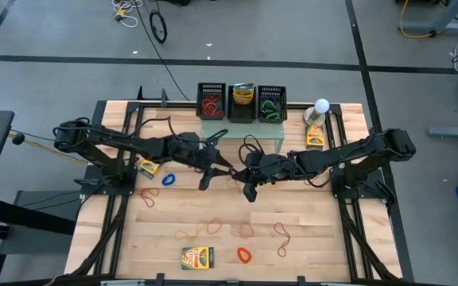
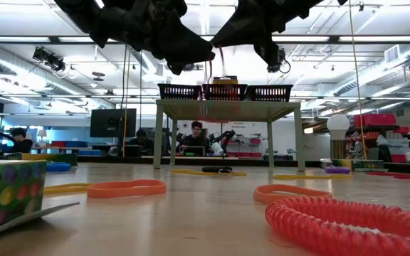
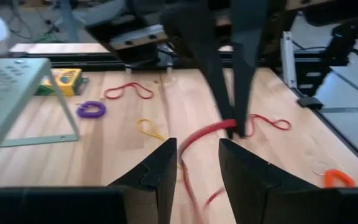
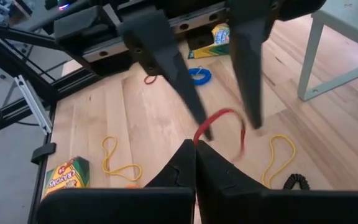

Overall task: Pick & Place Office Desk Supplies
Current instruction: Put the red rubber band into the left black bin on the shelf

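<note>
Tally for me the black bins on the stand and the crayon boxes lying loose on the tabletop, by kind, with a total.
Black bins: 3
Crayon boxes, loose: 3
Total: 6

In the low view both claws are cut off by the top edge. A coiled red rubber-band loop [image 2: 347,224] runs out at the bottom, blurred. A printed cardboard box with coloured dots [image 2: 6,190] is cropped at the left. The thin red rubber-band loop [image 3: 194,165] smears between the left claw's fingers.
</note>
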You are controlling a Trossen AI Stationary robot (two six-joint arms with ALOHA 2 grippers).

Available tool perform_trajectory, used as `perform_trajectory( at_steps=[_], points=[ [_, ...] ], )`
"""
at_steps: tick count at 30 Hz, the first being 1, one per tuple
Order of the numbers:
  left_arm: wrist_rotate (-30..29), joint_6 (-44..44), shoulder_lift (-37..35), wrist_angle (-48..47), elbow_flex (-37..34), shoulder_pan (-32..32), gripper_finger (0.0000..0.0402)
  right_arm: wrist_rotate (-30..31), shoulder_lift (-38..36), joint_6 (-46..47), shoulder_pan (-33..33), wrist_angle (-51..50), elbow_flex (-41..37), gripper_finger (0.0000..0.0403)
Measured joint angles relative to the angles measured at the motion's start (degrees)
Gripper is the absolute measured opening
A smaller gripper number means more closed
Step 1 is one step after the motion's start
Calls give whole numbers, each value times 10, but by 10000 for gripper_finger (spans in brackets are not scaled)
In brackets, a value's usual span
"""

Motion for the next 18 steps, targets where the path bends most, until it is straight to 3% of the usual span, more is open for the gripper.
perform_trajectory(
  at_steps=[5, 11, 14, 18],
  points=[
    [-22, -1, 0, 2, 0, 0, 105, 0, 0, -3, 0, 6, 0, 0],
    [-25, -2, -1, 12, 0, 1, 14, 0, 0, -9, 0, 7, 0, 0],
    [-31, -9, -9, 4, 0, 7, 7, 8, 0, -11, 0, 7, 0, 9],
    [-79, -25, -48, -45, 0, 25, 5, 18, 0, -9, -1, 7, 0, 51]
  ],
)
